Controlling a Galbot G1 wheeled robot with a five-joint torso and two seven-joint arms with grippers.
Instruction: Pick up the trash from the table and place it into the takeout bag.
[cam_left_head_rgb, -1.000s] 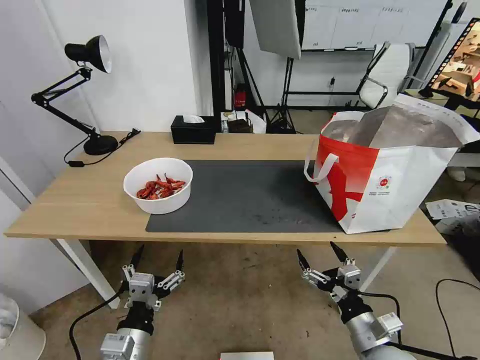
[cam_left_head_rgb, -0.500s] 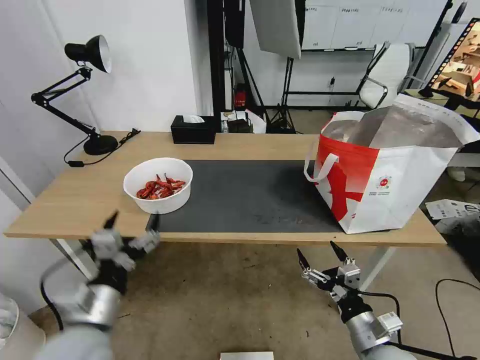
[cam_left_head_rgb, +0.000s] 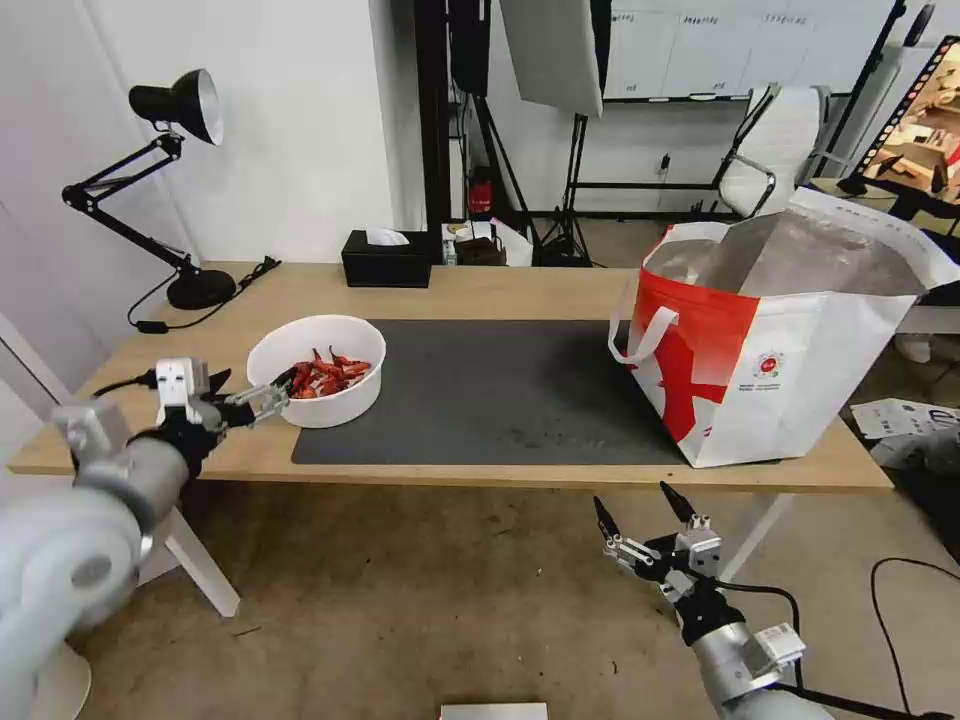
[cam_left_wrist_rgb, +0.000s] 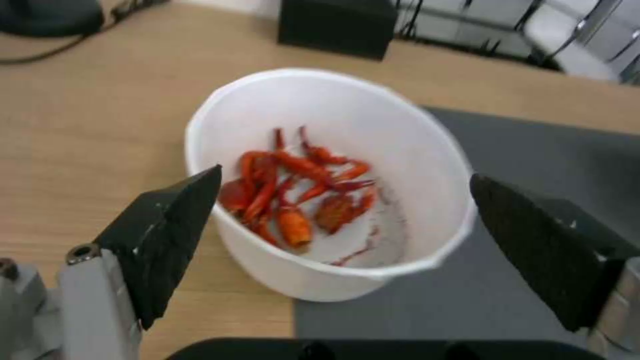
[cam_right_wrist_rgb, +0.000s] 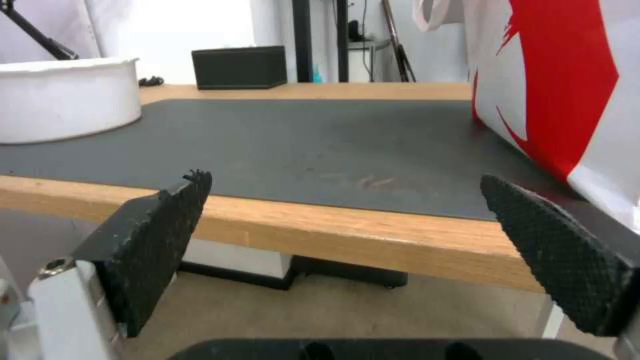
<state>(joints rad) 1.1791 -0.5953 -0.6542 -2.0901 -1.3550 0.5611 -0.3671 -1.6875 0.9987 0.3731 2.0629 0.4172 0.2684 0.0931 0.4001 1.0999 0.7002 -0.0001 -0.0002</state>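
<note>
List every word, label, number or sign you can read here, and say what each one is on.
No text here can be read.
Takeout bag: a small round red logo with lines of print under it, too small to read.
Papers on the floor beside the table: print too small to read.
Whiteboard at the back: marks too faint to read.
Bowl, tissue box: no lettering seen.

A bowl (cam_left_head_rgb: 316, 370) of shells (cam_left_head_rgb: 322, 376) sits on the mat's (cam_left_head_rgb: 480, 395) left edge on the table (cam_left_head_rgb: 180, 400), the takeout bag (cam_left_head_rgb: 775, 340) at the right end. A tissue box (cam_left_head_rgb: 387, 260) and lamp (cam_left_head_rgb: 165, 190) stand behind the bowl, the left gripper (cam_left_head_rgb: 252, 388) beside it.
</note>
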